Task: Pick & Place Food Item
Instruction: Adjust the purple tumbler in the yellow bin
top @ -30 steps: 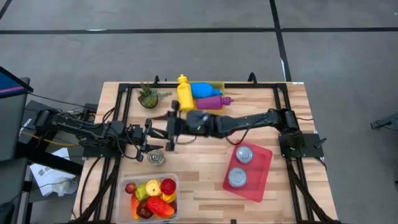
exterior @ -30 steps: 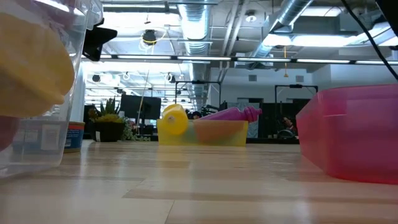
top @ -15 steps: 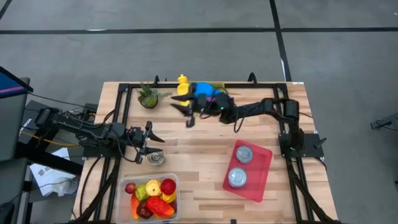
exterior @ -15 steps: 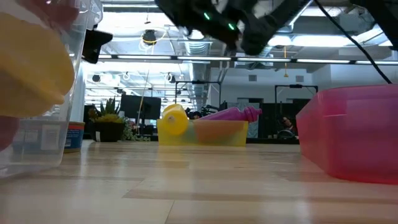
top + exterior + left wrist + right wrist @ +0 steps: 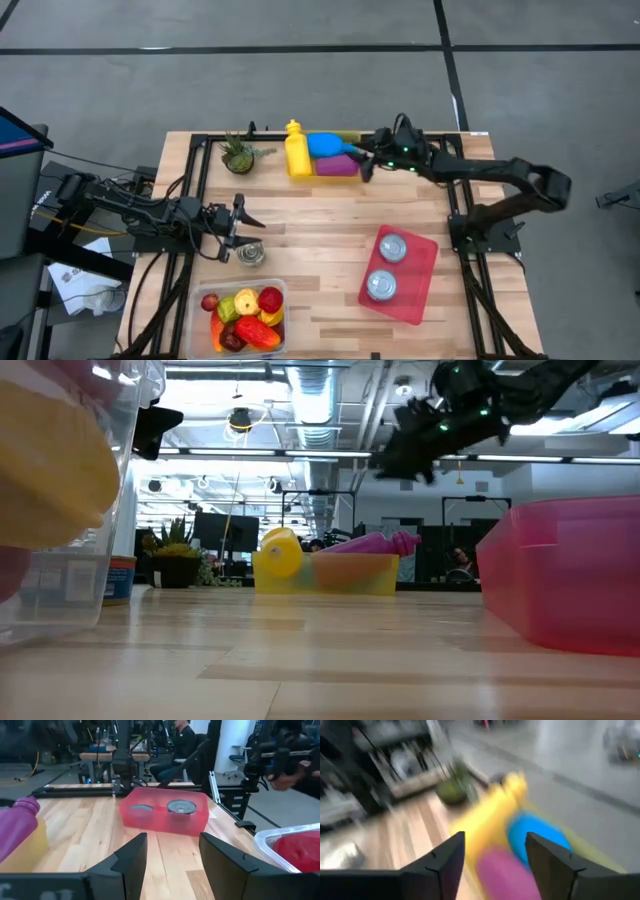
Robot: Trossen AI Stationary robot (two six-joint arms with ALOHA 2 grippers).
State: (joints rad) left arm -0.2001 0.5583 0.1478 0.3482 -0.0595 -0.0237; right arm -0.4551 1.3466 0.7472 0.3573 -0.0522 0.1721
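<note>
Silver can (image 5: 251, 255) sits on the wood just beside the left tool (image 5: 236, 228), whose fingers stand apart, empty.

table (image 5: 320, 225): pale smooth wood | red tray (image 5: 418, 290): glossy translucent plastic | cans (image 5: 391, 247): metal, probably

On the tabletop (image 5: 320, 225), the right end effector (image 5: 362, 160) hangs beside the yellow tray (image 5: 335, 160); the left end effector (image 5: 240, 228) sits beside a can (image 5: 251, 255).
</note>
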